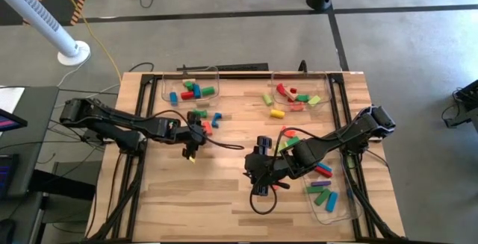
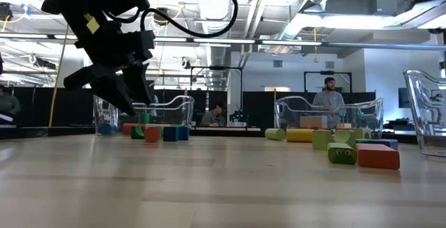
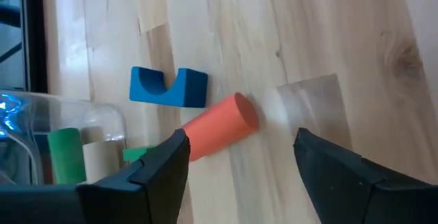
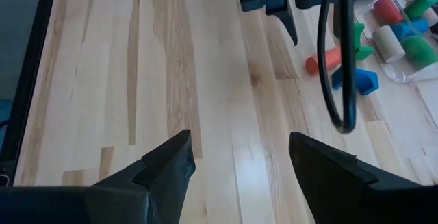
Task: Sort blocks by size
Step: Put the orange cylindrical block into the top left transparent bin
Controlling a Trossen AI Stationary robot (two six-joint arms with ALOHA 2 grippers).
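Currently, notes are entered view by view.

High view: the wooden table carries three clear plastic trays; small coloured wooden blocks are seen in the far-left tray, the far-right tray and the near-right tray. A few loose blocks lie just near of the far-left tray, others near the table's middle. The left gripper is held beside the loose group; the right gripper waits over bare wood at mid-table.

Low view: one dark gripper hangs just above the table, nothing between its fingers. A green block and a red block lie on the right foreground. People are seen in the room behind.

Left wrist view: the left fingers are spread wide and empty. An orange-red wooden cylinder lies on its side ahead of them, a blue notched block just beyond it, apart.

Right wrist view: the right fingers are spread wide, empty, over bare wood.

Step in hand: judged as the approach to the orange-red cylinder, not yet gripped.

Next move: a descent astride the cylinder and a closing across its width are called for, the blue block being left clear.
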